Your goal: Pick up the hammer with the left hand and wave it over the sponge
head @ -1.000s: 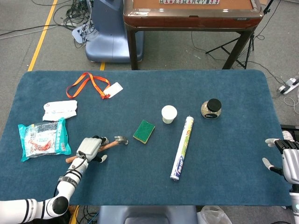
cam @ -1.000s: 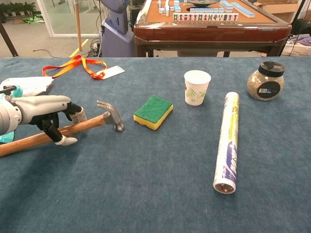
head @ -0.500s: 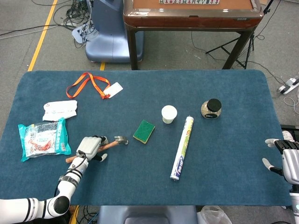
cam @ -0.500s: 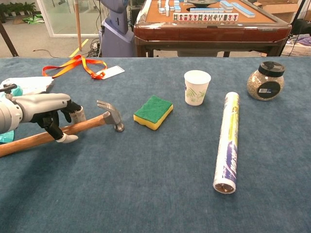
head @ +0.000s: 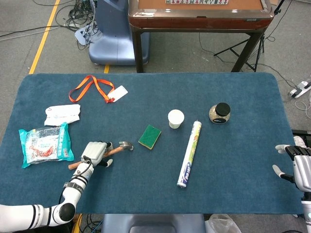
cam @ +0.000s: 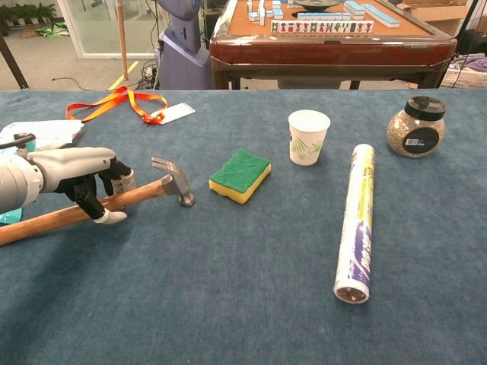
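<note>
The hammer (cam: pixel 171 185) (head: pixel 121 147) lies on the blue table with its wooden handle pointing to the near left and its steel head toward the sponge. My left hand (cam: pixel 80 173) (head: pixel 93 152) sits over the middle of the handle, fingers curled around it and thumb standing apart from it on the near side. The green and yellow sponge (cam: pixel 240 175) (head: pixel 149 136) lies flat a short way right of the hammer head. My right hand (head: pixel 296 167) hangs at the table's right edge, fingers apart and holding nothing; the chest view does not show it.
A paper cup (cam: pixel 309 137), a long roll (cam: pixel 356 220) and a lidded jar (cam: pixel 415 125) stand right of the sponge. An orange lanyard (cam: pixel 122 100) lies at the back left. Two plastic packets (head: pixel 46 144) (head: pixel 62 114) lie by the left edge. A mahjong table (head: pixel 199 14) stands behind.
My left hand has closed a little tighter on the handle and shifted slightly toward the hammer head. The hammer and my right hand have not moved.
</note>
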